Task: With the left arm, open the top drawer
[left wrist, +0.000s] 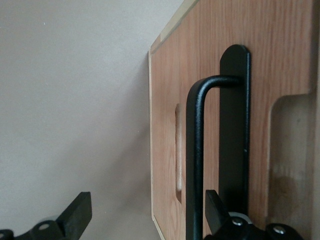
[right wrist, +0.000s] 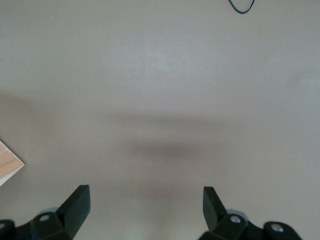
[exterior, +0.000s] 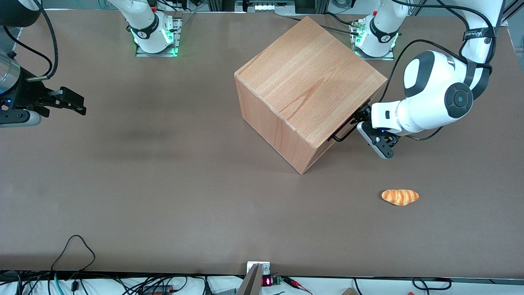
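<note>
We locate the top drawer (left wrist: 210, 60) in the face of the wooden cabinet (exterior: 305, 78) that points toward the working arm's end of the table. From the front camera the cabinet's top hides that face; only the drawer's black wire handle (exterior: 346, 133) shows, projecting past the cabinet's upper edge. We see no gap that would tell us the drawer has been drawn out.

In the left wrist view the drawer front appears as a flat beech panel. The handle (left wrist: 197, 150) is a bent black bar standing off the panel, with a flat black mounting strip (left wrist: 235, 125) fixed against the wood beside it. We also note a narrow vertical slot (left wrist: 178, 150) cut into the panel beside the handle.

The left arm (exterior: 434, 98) reaches to this cabinet face, and its gripper (exterior: 362, 123) sits at the handle. The gripper's fingers (left wrist: 75, 212) are spread wide apart. One finger lies well clear of the panel over bare table; the other finger sits just beside the handle bar, in front of the mounting strip. We cannot tell whether that finger touches the bar. The handle is not clamped.

The cabinet stands on the brown table (exterior: 143, 184). A small orange striped bread roll (exterior: 400, 196) lies on the table nearer to the front camera than the cabinet, well apart from it.
</note>
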Controlling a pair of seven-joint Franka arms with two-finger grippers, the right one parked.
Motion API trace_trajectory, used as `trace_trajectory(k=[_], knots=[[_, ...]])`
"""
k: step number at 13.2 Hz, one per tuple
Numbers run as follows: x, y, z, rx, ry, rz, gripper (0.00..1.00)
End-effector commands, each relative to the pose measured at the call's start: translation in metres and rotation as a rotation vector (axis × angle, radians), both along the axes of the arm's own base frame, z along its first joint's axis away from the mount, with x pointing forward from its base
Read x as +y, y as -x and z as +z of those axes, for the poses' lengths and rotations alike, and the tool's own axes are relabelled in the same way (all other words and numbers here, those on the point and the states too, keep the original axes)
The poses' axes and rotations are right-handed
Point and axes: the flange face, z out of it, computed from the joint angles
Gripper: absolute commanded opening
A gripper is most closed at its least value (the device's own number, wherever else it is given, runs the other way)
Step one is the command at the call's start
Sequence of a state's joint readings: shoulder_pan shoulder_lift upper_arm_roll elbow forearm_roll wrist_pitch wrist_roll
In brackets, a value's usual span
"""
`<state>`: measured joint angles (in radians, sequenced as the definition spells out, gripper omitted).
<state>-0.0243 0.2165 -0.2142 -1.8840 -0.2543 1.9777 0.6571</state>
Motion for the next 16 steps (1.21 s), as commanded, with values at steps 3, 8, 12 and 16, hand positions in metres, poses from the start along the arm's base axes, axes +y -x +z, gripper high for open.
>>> trace_trajectory(k=[3, 8, 12, 16], knots=[[0.006, -0.004, -0.008, -0.026, 0.028, 0.012, 1.00], [0.049, -0.020, -0.007, -0.083, 0.008, 0.088, 1.00], [0.110, -0.041, -0.005, -0.200, -0.026, 0.210, 0.99], [0.155, -0.050, -0.003, -0.248, -0.049, 0.296, 0.98]])
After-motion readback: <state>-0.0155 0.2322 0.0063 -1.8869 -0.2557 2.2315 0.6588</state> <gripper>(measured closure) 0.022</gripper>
